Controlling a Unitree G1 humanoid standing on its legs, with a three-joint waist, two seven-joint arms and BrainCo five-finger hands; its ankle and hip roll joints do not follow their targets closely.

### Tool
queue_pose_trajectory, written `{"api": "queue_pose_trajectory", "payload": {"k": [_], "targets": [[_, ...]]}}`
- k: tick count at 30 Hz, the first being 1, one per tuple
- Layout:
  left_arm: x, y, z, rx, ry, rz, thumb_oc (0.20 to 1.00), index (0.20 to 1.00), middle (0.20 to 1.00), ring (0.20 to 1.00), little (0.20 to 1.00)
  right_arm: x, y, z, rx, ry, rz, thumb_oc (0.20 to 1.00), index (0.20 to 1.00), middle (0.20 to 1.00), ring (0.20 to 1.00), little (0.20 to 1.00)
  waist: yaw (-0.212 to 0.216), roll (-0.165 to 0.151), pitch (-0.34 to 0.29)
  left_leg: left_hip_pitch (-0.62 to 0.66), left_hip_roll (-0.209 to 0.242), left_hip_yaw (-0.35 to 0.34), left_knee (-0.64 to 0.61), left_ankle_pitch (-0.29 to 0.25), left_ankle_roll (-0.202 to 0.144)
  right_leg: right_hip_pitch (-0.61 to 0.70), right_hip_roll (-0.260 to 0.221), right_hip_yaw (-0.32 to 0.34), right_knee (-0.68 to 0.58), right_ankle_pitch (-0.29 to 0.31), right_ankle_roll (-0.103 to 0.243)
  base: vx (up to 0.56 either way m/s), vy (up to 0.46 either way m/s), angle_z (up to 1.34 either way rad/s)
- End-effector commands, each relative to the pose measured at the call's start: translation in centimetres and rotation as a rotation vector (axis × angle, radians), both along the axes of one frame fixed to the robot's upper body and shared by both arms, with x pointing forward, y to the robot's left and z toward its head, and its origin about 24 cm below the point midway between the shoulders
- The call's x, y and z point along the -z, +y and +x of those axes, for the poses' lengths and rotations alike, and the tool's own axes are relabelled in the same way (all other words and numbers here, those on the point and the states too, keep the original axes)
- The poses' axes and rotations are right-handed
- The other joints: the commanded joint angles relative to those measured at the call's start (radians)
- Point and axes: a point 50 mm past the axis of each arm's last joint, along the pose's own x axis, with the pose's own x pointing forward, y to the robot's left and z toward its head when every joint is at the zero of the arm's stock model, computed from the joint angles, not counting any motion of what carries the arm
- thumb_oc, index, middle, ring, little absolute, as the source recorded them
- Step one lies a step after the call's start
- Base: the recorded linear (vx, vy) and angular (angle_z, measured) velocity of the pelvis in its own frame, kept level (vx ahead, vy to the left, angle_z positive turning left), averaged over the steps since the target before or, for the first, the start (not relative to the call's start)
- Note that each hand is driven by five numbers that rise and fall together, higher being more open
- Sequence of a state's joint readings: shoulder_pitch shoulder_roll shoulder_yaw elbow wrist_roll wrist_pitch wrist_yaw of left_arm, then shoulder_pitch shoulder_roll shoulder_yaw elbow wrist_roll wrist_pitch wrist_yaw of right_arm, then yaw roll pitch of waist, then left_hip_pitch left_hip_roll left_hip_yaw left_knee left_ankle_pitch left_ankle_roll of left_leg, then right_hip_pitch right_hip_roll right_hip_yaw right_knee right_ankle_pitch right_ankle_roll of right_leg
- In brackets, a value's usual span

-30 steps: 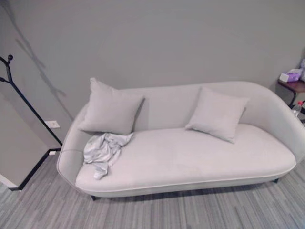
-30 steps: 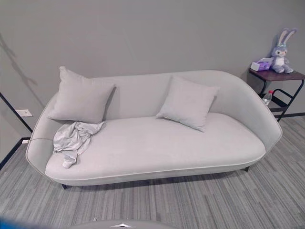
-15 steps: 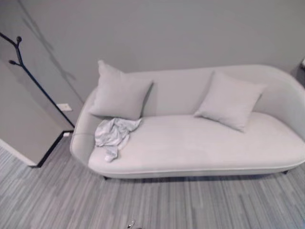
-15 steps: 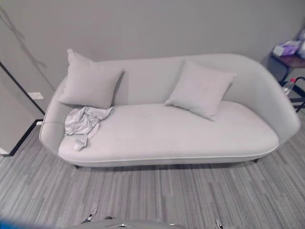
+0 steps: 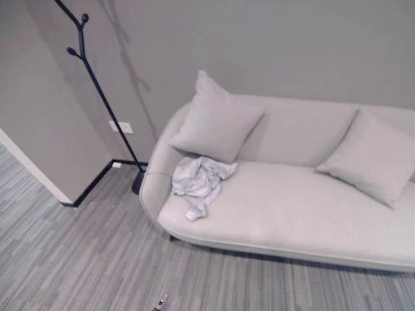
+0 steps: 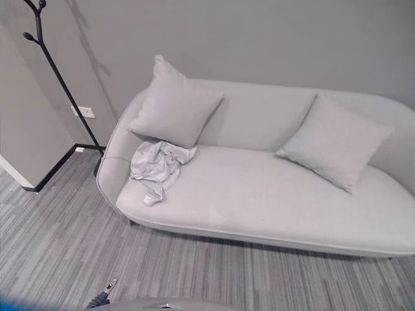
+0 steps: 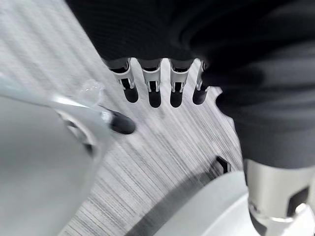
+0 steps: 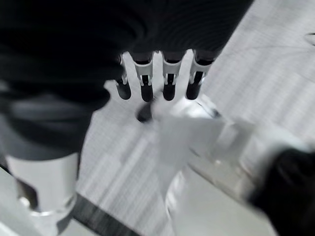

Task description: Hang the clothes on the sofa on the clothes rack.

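Observation:
A crumpled light grey garment lies on the left end of the pale grey sofa, just in front of the left cushion; the garment ends a little short of the seat's front edge. A black clothes rack with knobbed branches stands by the wall to the left of the sofa. My left hand hangs above the striped floor with straight fingers and holds nothing. My right hand is likewise down by the floor, fingers straight and empty.
A second cushion leans at the sofa's right. A wall corner with dark skirting juts out left of the rack. A wall socket sits behind the rack's pole. Grey striped floor stretches in front of the sofa.
The whole picture has swung left: the sofa sits further right and the clothes rack has come more fully into view. The garment lies as before.

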State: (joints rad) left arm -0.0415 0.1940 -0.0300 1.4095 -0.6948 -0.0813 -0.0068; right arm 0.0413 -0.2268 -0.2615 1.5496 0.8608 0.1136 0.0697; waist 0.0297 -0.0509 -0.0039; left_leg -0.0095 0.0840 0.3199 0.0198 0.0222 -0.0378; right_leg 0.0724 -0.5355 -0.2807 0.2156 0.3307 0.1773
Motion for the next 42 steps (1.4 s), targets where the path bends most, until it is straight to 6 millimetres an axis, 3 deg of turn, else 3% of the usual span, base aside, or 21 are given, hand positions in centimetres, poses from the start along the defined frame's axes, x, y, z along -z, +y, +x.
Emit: {"api": "queue_pose_trajectory", "payload": {"k": [1, 3, 5, 6, 7, 8, 10, 14, 19, 23, 26, 27, 29, 30, 31, 32, 33, 36, 38, 40, 42], "targets": [[0.1, -0.3, -0.2, 0.064, 0.011, 0.012, 1.000, 1.000, 1.000, 1.000, 1.000, -0.5, -1.6, 3.3, -0.102, -0.058, -0.055, 1.000, 1.000, 1.000, 1.000, 1.000, -0.008, 0.025, 0.022, -0.058, 0.015, -0.054, -0.024, 0.007, 0.018, 0.056, 0.004, -0.066, 0.032, 0.013, 0.022, 0.26, 0.393, 0.14], [0.1, 0.3, -1.4, 0.091, 0.047, 0.019, 1.000, 1.000, 1.000, 1.000, 1.000, -0.4, -1.0, 4.8, -0.174, -0.123, -0.053, 1.000, 1.000, 1.000, 1.000, 1.000, -0.041, 0.041, 0.038, 0.034, -0.021, -0.047, -0.102, -0.006, 0.039, -0.040, 0.131, -0.030, 0.055, -0.168, -0.033, 0.34, 0.458, 0.07], [0.1, 0.5, -1.9, 0.090, 0.062, 0.018, 1.000, 1.000, 1.000, 1.000, 1.000, -0.4, -1.0, 5.0, -0.202, -0.125, -0.056, 1.000, 1.000, 1.000, 1.000, 1.000, -0.053, 0.053, 0.054, 0.071, -0.020, -0.045, -0.107, -0.026, 0.035, -0.089, 0.214, -0.044, 0.027, -0.248, -0.053, 0.17, 0.125, 0.05], [0.1, 0.5, -1.9, 0.090, 0.062, 0.018, 1.000, 1.000, 1.000, 1.000, 1.000, -0.4, -1.0, 5.0, -0.202, -0.125, -0.056, 1.000, 1.000, 1.000, 1.000, 1.000, -0.053, 0.053, 0.054, 0.071, -0.019, -0.045, -0.107, -0.027, 0.035, -0.089, 0.215, -0.044, 0.027, -0.248, -0.053, 0.19, 0.080, 0.17], [0.1, 0.7, -2.1, 0.086, 0.072, 0.022, 1.000, 1.000, 1.000, 1.000, 1.000, -0.3, -0.9, 5.2, -0.218, -0.131, -0.057, 1.000, 1.000, 1.000, 1.000, 1.000, -0.068, 0.049, 0.074, 0.111, -0.032, -0.054, -0.107, -0.046, 0.036, -0.138, 0.294, -0.028, -0.010, -0.270, -0.054, 0.13, 0.055, 0.07], [0.1, 0.7, -2.1, 0.086, 0.072, 0.022, 1.000, 1.000, 1.000, 1.000, 1.000, -0.3, -0.9, 5.2, -0.218, -0.131, -0.057, 1.000, 1.000, 1.000, 1.000, 1.000, -0.068, 0.049, 0.074, 0.111, -0.032, -0.054, -0.107, -0.046, 0.036, -0.138, 0.295, -0.028, -0.010, -0.269, -0.054, 0.22, 0.092, 0.07], [0.2, 0.3, -1.6, 0.080, 0.056, 0.019, 1.000, 1.000, 1.000, 1.000, 1.000, -0.2, -0.4, 5.0, -0.206, -0.136, -0.046, 1.000, 1.000, 1.000, 1.000, 1.000, -0.101, 0.032, 0.092, 0.169, -0.063, -0.071, -0.107, -0.082, 0.043, -0.197, 0.397, 0.009, -0.083, -0.259, -0.052, 0.23, 0.076, 0.27], [0.4, -1.2, -1.2, 0.136, 0.041, -0.013, 1.000, 1.000, 1.000, 1.000, 1.000, 0.0, 0.0, 3.4, -0.195, -0.093, -0.025, 1.000, 1.000, 1.000, 1.000, 1.000, -0.127, 0.016, 0.086, 0.201, -0.098, -0.096, -0.107, -0.085, 0.059, -0.204, 0.452, 0.054, -0.125, -0.233, -0.072, 0.19, 0.015, 0.34], [0.7, -3.4, -0.8, 0.242, 0.027, -0.066, 1.000, 1.000, 1.000, 1.000, 1.000, 0.0, -0.3, 2.5, -0.216, -0.054, -0.026, 1.000, 1.000, 1.000, 1.000, 1.000, -0.136, 0.021, 0.060, 0.237, -0.103, -0.118, -0.107, -0.106, 0.056, -0.155, 0.471, 0.051, -0.133, -0.252, -0.086, 0.19, -0.040, 0.34], [0.8, -3.6, -1.3, 0.236, 0.042, -0.076, 1.000, 1.000, 1.000, 1.000, 1.000, -0.1, -0.4, 2.7, -0.244, -0.049, -0.033, 1.000, 1.000, 1.000, 1.000, 1.000, -0.136, 0.019, 0.033, 0.249, -0.090, -0.122, -0.059, -0.143, 0.045, -0.127, 0.487, 0.075, -0.138, -0.276, -0.103, 0.24, -0.106, 0.08], [0.5, -3.8, 0.5, 0.223, -0.016, -0.054, 1.000, 1.000, 1.000, 1.000, 1.000, -0.3, -1.1, 4.6, -0.350, -0.084, -0.079, 1.000, 1.000, 1.000, 1.000, 1.000, -0.112, 0.004, 0.050, 0.107, -0.045, -0.114, 0.295, -0.072, -0.028, -0.051, 0.499, 0.088, -0.190, -0.286, -0.140, 0.12, -0.156, -0.02], [0.5, -3.7, 0.5, 0.223, -0.016, -0.053, 1.000, 1.000, 1.000, 1.000, 1.000, -0.3, -1.0, 4.6, -0.350, -0.084, -0.078, 1.000, 1.000, 1.000, 1.000, 1.000, -0.114, 0.002, 0.046, 0.100, -0.047, -0.116, 0.296, -0.069, -0.027, -0.056, 0.497, 0.086, -0.191, -0.284, -0.140, 0.03, -0.132, 0.10], [0.0, -4.2, 2.8, 0.234, -0.105, -0.045, 1.000, 1.000, 1.000, 1.000, 1.000, -0.6, -1.3, 6.8, -0.532, -0.113, -0.118, 1.000, 1.000, 1.000, 1.000, 1.000, -0.080, -0.020, 0.077, -0.043, -0.018, -0.131, 0.571, 0.024, -0.062, 0.000, 0.501, 0.084, -0.229, -0.302, -0.177, 0.09, -0.153, 0.10], [-0.1, -4.5, 3.1, 0.222, -0.126, -0.045, 1.000, 1.000, 1.000, 1.000, 1.000, -0.8, -1.4, 7.9, -0.614, -0.132, -0.146, 1.000, 1.000, 1.000, 1.000, 1.000, -0.071, -0.021, 0.086, -0.067, 0.001, -0.123, 0.604, 0.033, -0.060, 0.017, 0.502, 0.084, -0.234, -0.312, -0.182, 0.08, -0.097, -0.05], [-0.1, -4.4, 3.1, 0.222, -0.126, -0.044, 1.000, 1.000, 1.000, 1.000, 1.000, -0.8, -1.4, 7.9, -0.614, -0.132, -0.145, 1.000, 1.000, 1.000, 1.000, 1.000, -0.073, -0.023, 0.083, -0.070, -0.003, -0.124, 0.600, 0.038, -0.059, 0.013, 0.499, 0.083, -0.234, -0.312, -0.181, 0.13, -0.038, -0.19], [-0.2, -4.7, 3.4, 0.221, -0.145, -0.047, 1.000, 1.000, 1.000, 1.000, 1.000, -1.2, -1.1, 10.1, -0.762, -0.195, -0.189, 1.000, 1.000, 1.000, 1.000, 1.000, -0.063, -0.029, 0.090, -0.090, 0.062, -0.080, 0.582, 0.040, -0.047, 0.034, 0.488, 0.084, -0.229, -0.330, -0.185, 0.15, 0.001, -0.24], [-0.4, -4.9, 3.7, 0.229, -0.162, -0.047, 1.000, 1.000, 1.000, 1.000, 1.000, -1.6, -0.7, 11.6, -0.863, -0.244, -0.216, 1.000, 1.000, 1.000, 1.000, 1.000, -0.060, -0.034, 0.088, -0.087, 0.091, -0.061, 0.517, 0.034, -0.037, 0.036, 0.479, 0.082, -0.224, -0.340, -0.182, 0.20, 0.030, -0.16], [-1.4, -5.3, 5.7, 0.240, -0.268, -0.044, 1.000, 1.000, 1.000, 1.000, 1.000, -3.7, -0.7, 15.7, -1.065, -0.381, -0.345, 1.000, 1.000, 1.000, 1.000, 1.000, -0.057, -0.033, 0.081, -0.070, 0.124, -0.037, 0.307, 0.012, -0.022, 0.029, 0.451, 0.080, -0.205, -0.367, -0.162, 0.16, 0.133, 0.06], [-1.9, -5.8, 6.5, 0.241, -0.323, -0.053, 1.000, 1.000, 1.000, 1.000, 1.000, -5.6, -1.0, 18.1, -1.160, -0.475, -0.442, 1.000, 1.000, 1.000, 1.000, 1.000, -0.058, -0.014, 0.083, -0.094, 0.148, -0.061, 0.141, 0.065, -0.042, 0.030, 0.441, 0.083, -0.180, -0.395, -0.153, 0.15, 0.203, 0.07], [-2.3, -6.5, 7.0, 0.273, -0.355, -0.063, 1.000, 1.000, 1.000, 1.000, 1.000, -7.1, -1.4, 19.7, -1.230, -0.532, -0.523, 1.000, 1.000, 1.000, 1.000, 1.000, -0.058, 0.009, 0.094, -0.124, 0.197, -0.094, 0.025, 0.167, -0.075, 0.038, 0.435, 0.092, -0.154, -0.418, -0.142, 0.15, 0.189, 0.33], [-2.3, -6.9, 7.2, 0.289, -0.359, -0.068, 1.000, 1.000, 1.000, 1.000, 1.000, -7.6, -1.4, 20.4, -1.261, -0.542, -0.554, 1.000, 1.000, 1.000, 1.000, 1.000, -0.055, 0.013, 0.105, -0.139, 0.219, -0.116, -0.021, 0.187, -0.083, 0.053, 0.422, 0.102, -0.140, -0.434, -0.133, 0.17, 0.167, 0.18]]}}
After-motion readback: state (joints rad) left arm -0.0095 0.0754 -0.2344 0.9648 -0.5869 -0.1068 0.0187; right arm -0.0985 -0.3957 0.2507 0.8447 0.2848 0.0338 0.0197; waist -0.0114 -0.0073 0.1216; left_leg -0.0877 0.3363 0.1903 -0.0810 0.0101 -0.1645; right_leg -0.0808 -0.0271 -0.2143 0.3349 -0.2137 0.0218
